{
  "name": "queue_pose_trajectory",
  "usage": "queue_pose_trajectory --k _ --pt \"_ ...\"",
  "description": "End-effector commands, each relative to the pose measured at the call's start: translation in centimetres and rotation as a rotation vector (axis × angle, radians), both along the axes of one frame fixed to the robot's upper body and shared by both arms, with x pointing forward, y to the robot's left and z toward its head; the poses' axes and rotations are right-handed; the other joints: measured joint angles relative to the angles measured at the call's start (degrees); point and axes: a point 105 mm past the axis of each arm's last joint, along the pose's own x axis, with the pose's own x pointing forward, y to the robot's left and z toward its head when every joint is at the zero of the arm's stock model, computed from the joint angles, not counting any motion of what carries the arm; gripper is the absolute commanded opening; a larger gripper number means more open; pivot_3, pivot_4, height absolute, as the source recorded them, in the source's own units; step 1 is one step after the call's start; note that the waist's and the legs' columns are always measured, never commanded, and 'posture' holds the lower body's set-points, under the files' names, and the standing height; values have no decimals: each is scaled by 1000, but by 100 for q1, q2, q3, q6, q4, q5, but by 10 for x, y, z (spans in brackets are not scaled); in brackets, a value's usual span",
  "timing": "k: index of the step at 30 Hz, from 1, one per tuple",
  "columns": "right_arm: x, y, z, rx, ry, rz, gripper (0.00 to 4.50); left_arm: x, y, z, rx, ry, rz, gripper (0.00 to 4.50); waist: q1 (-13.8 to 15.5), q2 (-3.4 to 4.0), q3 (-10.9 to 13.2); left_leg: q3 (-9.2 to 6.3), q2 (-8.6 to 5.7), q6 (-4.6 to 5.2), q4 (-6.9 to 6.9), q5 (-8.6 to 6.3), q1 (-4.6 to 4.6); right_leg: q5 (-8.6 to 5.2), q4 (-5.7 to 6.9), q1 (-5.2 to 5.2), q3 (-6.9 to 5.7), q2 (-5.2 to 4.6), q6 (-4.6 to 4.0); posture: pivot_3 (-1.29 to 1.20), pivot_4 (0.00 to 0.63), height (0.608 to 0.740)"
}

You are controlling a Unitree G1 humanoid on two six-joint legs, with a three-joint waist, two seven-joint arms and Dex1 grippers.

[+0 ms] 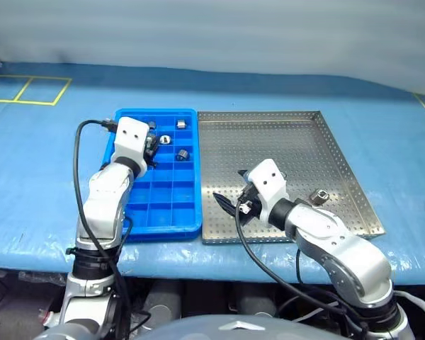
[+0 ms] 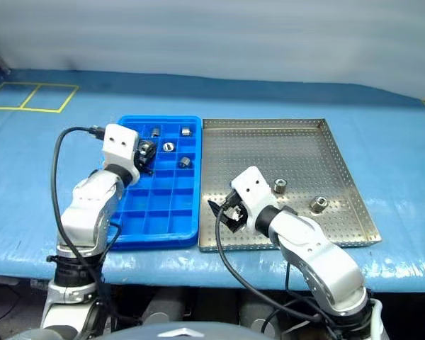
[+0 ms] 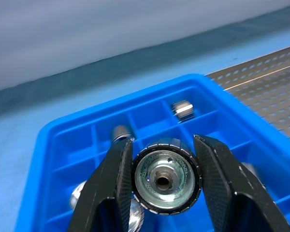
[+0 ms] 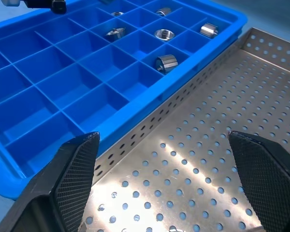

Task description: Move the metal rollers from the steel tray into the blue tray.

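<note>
The metal rollers are split between 2 trays. 2 of them stand on the perforated floor of the steel tray [image 2: 269,145], toward its right and near side: one [image 2: 279,185] close behind the right arm, the other [image 2: 318,204] further right, near the rim. Several more lie in separate compartments at the far end of the blue tray [image 1: 163,205], among them one in the far right corner cell [image 1: 181,124], one [image 1: 164,139] a row nearer, and one lying on its side [image 1: 183,154] in the row nearer still.

One more roller [image 3: 165,181] is pinched end-on between the 2 black fingers of the left gripper [image 3: 164,186], its central hole facing the wrist camera; that claw is pressed together on it and hangs over the far left part of the blue tray [image 3: 63,145], above the grid walls.

The right gripper [image 4: 164,188] has its fingers spread wide with nothing between them, low over the steel tray's near left corner, just beside the rim where the 2 trays meet.

The 2 trays sit side by side, long edges touching, on a pale-blue table cover [image 1: 382,134]. Yellow tape lines [image 1: 28,91] mark squares at the far left of the cover. Black cables loop from both wrists. No readable writing or labels show.
</note>
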Motion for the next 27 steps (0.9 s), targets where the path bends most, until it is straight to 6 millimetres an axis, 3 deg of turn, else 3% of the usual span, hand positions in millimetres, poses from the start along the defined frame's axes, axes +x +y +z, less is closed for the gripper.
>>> queue_pose_trajectory --k 1,14,19,24,27 --pt "1 7 9 15 -44 49 4500 -10 6 9 73 -59 71 1690 72 0 0 0 -1 0 0 0 0 -11 0 0 0 0 -19 247 150 740" --pt "-2 11 6 15 -33 70 4500 -16 31 -25 219 91 195 1690 244 -1 0 -3 2 0 -2 0 -5 -15 -2 -3 -7 -4 -26 263 150 740" --pt "-2 9 5 21 -31 53 4500 -16 30 -36 245 158 174 1690 225 -1 0 -4 4 0 -2 0 -5 -16 -2 -4 -9 -5 -28 224 150 740" --pt "-3 7 5 23 -34 32 4500 -12 18 -36 222 170 116 3346 215 -1 0 -5 11 0 -3 0 -6 -18 -1 -5 -10 -8 -32 206 150 740" --pt "-4 0 6 22 -40 1 4500 -6 3 -22 176 99 43 4321 244 -1 0 -7 10 0 -2 0 -7 -19 -2 -4 -13 -16 -32 186 150 740"
